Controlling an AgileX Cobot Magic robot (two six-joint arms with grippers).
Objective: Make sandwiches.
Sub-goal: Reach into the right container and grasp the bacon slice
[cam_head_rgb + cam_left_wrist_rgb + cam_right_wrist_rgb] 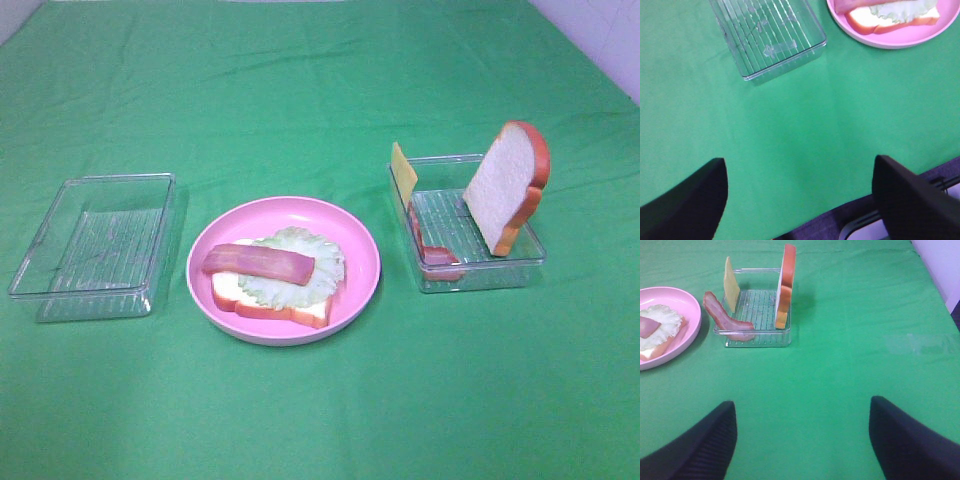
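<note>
On the pink plate (360,262) lies a bread slice (268,302) with a lettuce leaf (310,262) and a bacon strip (258,263) on top. The plate (687,305) and stack also show in the right wrist view, and in the left wrist view (890,20). The right clear tray (500,268) holds an upright bread slice (508,186), a cheese slice (403,171) and a bacon strip (432,250). They show in the right wrist view: bread (786,287), cheese (731,284), bacon (725,317). My left gripper (800,200) and right gripper (802,440) are open, empty, above bare cloth.
An empty clear tray (60,285) stands left of the plate; it also shows in the left wrist view (790,62). Green cloth (320,420) covers the table. The table's edge and a dark base (910,220) lie behind the left gripper.
</note>
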